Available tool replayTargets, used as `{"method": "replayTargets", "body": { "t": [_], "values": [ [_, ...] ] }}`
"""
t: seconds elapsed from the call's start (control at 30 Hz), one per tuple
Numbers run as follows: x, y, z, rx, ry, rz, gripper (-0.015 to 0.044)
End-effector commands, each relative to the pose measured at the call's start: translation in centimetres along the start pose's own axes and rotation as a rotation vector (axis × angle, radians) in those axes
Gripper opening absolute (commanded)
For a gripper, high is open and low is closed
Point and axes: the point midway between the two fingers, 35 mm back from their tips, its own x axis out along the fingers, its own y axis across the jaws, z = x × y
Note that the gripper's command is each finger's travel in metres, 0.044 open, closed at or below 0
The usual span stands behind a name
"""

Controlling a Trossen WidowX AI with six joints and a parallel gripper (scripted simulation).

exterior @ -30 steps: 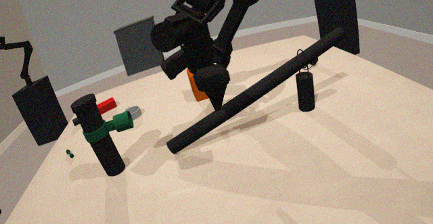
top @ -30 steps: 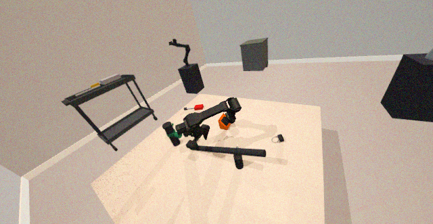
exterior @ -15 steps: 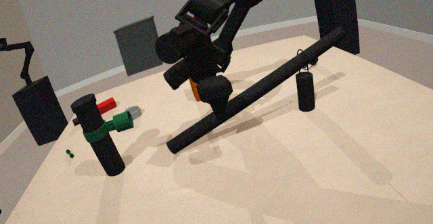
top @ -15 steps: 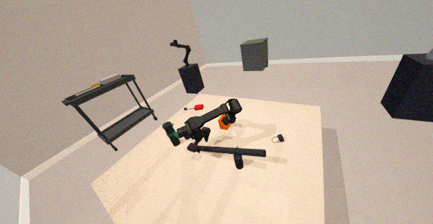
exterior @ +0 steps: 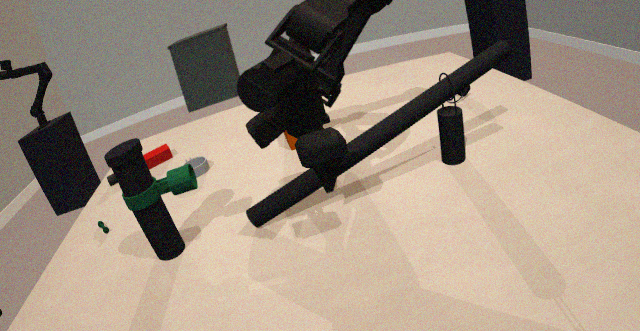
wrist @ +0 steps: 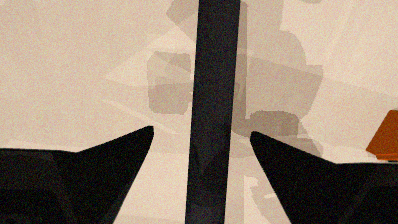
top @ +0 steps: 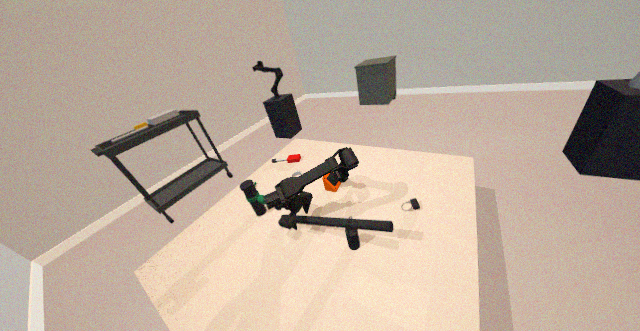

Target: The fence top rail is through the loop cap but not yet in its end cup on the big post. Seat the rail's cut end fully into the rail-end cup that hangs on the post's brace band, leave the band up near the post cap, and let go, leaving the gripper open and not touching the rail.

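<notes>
"Two wedge-shaped black fingers [exterior: 328, 178]: closed on anything?"

"Spread wide, gripping nothing, astride the long black cylindrical rail [top: 345, 223] [exterior: 400, 122] [wrist: 214, 85]."

"And the rail's cut end?"

"Well apart from the green cylindrical cup [top: 261, 200] [exterior: 182, 180] on the thick black post [top: 246, 187] [exterior: 156, 226]. Farther along, through a thin dark wire loop [top: 350, 218] [exterior: 443, 74]."

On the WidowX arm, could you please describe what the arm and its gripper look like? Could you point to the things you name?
The arm [top: 311, 175] [exterior: 305, 26] is matte black all over, built of blocky, angular links with rounded joint housings. Its gripper [wrist: 203, 133] is black too, with two wedge-shaped fingers that taper to narrow, blunt tips. I can make out no markings or cables.
</notes>
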Motion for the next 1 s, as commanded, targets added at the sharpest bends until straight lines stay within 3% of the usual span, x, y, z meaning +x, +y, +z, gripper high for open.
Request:
{"method": "replayTargets", "body": {
  "t": [0.0, 0.37, 0.7, 0.97],
  "values": [
    [0.7, 0.0, -0.1, 0.004, 0.005, 0.002, 0.0440],
    [2.3, -0.2, -0.2, 0.003, 0.007, 0.002, 0.0440],
    [2.3, -0.1, -0.2, 0.004, 0.006, 0.002, 0.0177],
    [2.3, -0.1, -0.2, 0.004, 0.006, 0.002, 0.0124]
  ]
}}
